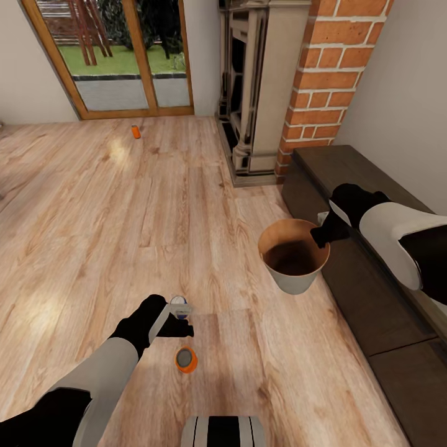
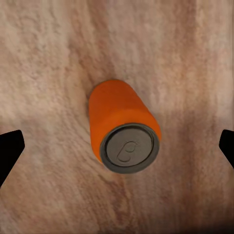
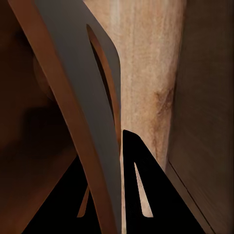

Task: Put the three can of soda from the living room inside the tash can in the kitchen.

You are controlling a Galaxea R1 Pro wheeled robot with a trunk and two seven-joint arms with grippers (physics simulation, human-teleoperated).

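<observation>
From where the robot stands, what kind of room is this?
Probably a living room: a brick fireplace, wood-framed glass doors onto a garden, and a pale wood floor.

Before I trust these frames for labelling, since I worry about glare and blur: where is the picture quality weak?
Head view: sunlight patches glare on the wood floor; the far can is small and soft. Left wrist view: the can is sharp, the floor grain soft. Right wrist view: dim, the bin wall looms close and stretched.
</observation>
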